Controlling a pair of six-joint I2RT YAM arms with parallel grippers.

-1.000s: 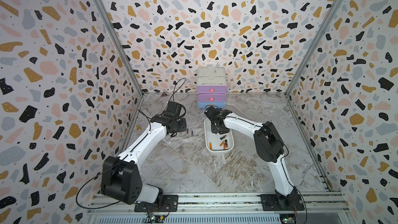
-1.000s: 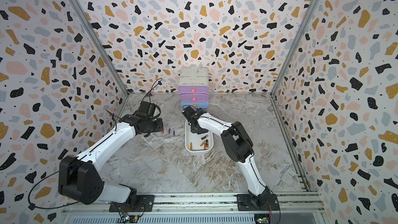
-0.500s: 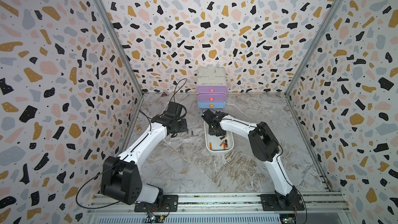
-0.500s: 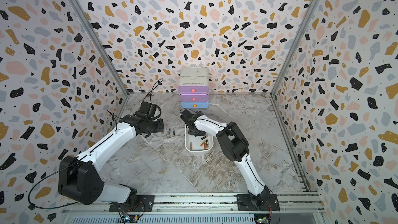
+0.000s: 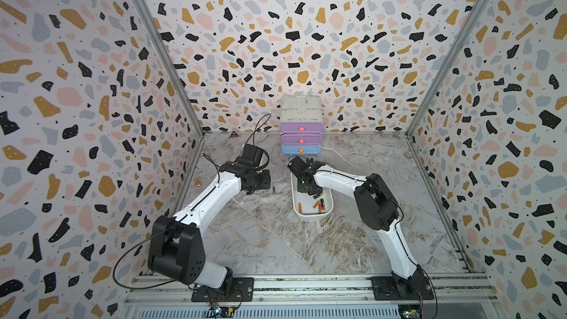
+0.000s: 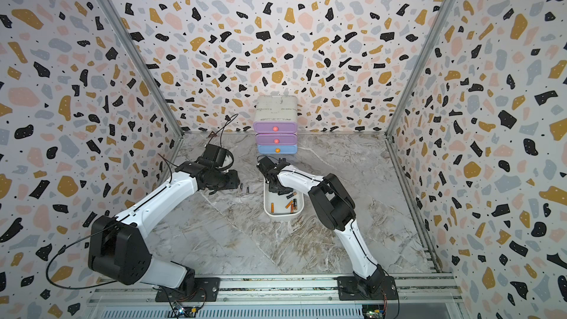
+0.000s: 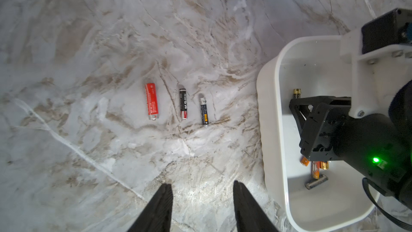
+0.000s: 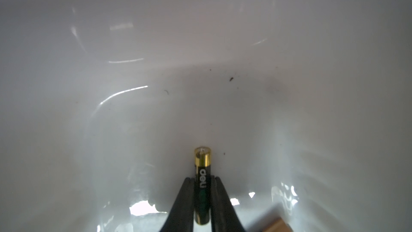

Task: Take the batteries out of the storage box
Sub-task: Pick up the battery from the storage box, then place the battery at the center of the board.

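Box (image 5: 313,216) sat mid-frame in both top views, with its long axis pointing up-frame at the cabinet (image 5: 301,127). The upper end was near the cabinet and partly hidden under the right wrist.

Right gripper (image 8: 201,178) was down inside the upper half of the box, close to its left wall as the top views show it. Fingers were pinched narrow on a gold-capped battery (image 8: 202,175), which lay along them with the gold end past the tips. Bare white box floor lay ahead of it, up to the end wall. Could not tell whether the battery was lifted clear of the floor.

Loose batteries (image 5: 319,205), orange and black, lay in the lower half of the box, apart from the gripper.

Left gripper (image 7: 201,184) was over bare table (image 5: 276,240), left of the box in the top views. Fingers were moderately apart with nothing between them.

Ahead of it three batteries lay on the table in a parallel row, none touching: red battery (image 7: 151,101), black-red battery (image 7: 183,103), dark battery (image 7: 204,112). The dark one was nearest the box, with a clear gap to the rim.

Open room in the top views: table bare across the lower frame down to the rail, and right of the box to the side wall. The tightest spot was between the right wrist and the cabinet.
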